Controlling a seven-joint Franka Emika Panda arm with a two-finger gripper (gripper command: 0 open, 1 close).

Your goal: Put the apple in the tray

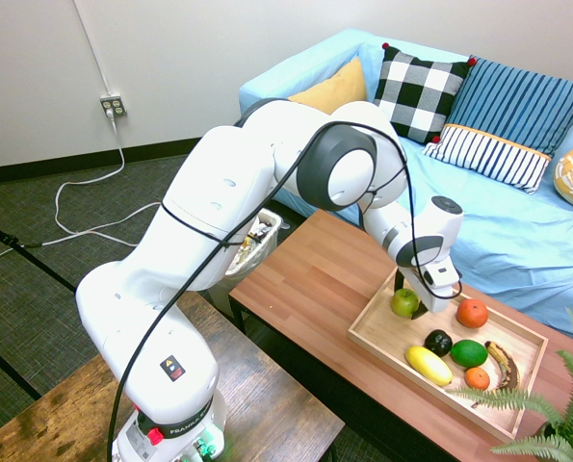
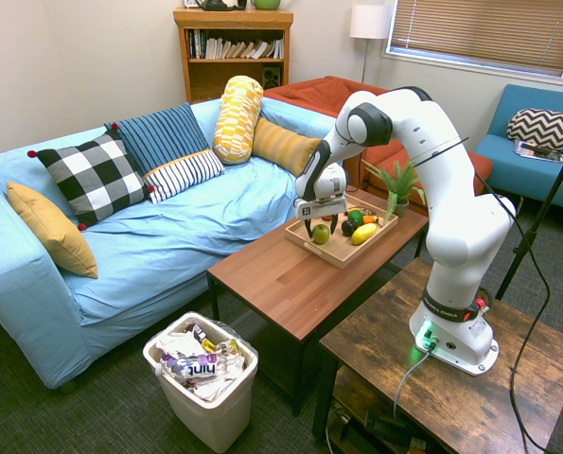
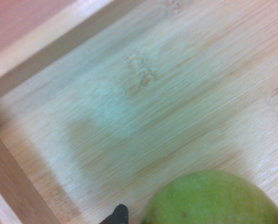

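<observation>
Within the tray [image 1: 386, 346], the apple [image 1: 405, 303], gripper [image 1: 420, 295] fingers spread around it, the tray on a brown wooden table [image 2: 267, 276], which stood beside a blue-covered sofa [image 2: 182, 225].

The tray [image 1: 377, 344] contains one apple [image 1: 404, 303], one banana [image 1: 503, 366], one avocado [image 1: 438, 343], one mango [image 1: 428, 366] and one lime-green fruit [image 1: 469, 353]. It also has two orange-coloured fruits [image 1: 472, 313].

The Franka arm [image 1: 209, 183] is glossy white with dark grey joint rings. A black cable runs beside its casing; a red button sits near the "FRANKA" lettering.
</observation>
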